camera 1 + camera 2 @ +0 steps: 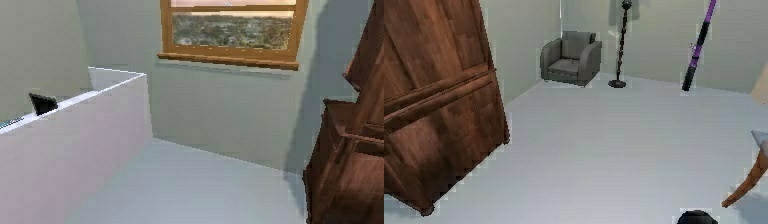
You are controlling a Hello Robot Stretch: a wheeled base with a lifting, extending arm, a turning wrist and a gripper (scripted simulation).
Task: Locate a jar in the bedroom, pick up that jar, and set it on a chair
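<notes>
Two views are showing a pale-walled room. In the forward view, a window [234,30] with a wooden frame is sitting high on the far wall. A low white block [90,135] with flat sides is occupying the lower left, and a small dark object [42,103] is standing on its top near the left edge; what it is cannot be told. A wooden cabinet [345,150] is rising along the right edge, and bare grey floor [200,185] is spreading between it and the white block. In the arm side view, the wooden cabinet [439,90] is taking up the left. A grey armchair [570,58] is standing against the far wall, well apart from the cabinet. A thin dark floor lamp [620,50] is standing near it, to its right, on a round base. Farther right, a purple and black stick [700,40] is standing tilted before the wall. A curved wooden leg [746,185] is showing at the lower right, and a small dark shape [697,216] is sitting at the bottom edge, too small to name. Where the jar is cannot be told, nor can the claw's state.
</notes>
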